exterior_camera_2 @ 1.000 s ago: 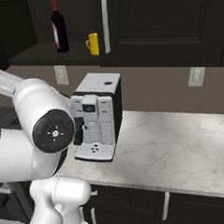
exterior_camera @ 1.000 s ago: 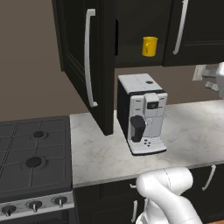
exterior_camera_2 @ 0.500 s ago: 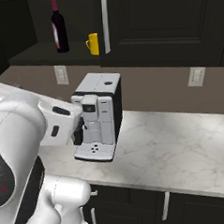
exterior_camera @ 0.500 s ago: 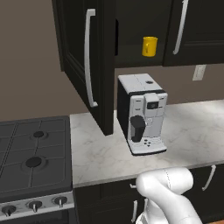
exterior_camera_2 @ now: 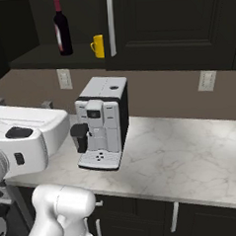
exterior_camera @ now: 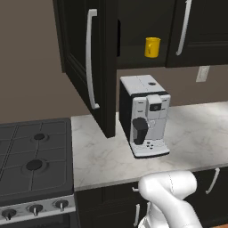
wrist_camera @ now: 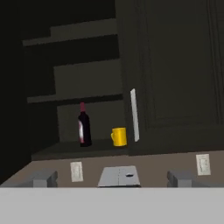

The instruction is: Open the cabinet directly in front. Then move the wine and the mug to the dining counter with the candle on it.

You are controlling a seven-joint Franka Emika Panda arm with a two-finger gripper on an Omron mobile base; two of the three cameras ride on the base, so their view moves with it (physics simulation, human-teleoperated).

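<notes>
Dark panelled cabinet [exterior_camera: 89, 67] stands with its left door swung wide open, the right door shut. White-grey marble counter [exterior_camera_2: 191, 155] below carries a white coffee machine [exterior_camera_2: 101, 123]. On the cabinet's lowest shelf the wine [wrist_camera: 84, 125] stands upright at nine o'clock of the yellow mug [wrist_camera: 118, 137], near but apart. The gripper [wrist_camera: 112, 178] is spread wide, empty, facing the shelf from well away.
</notes>
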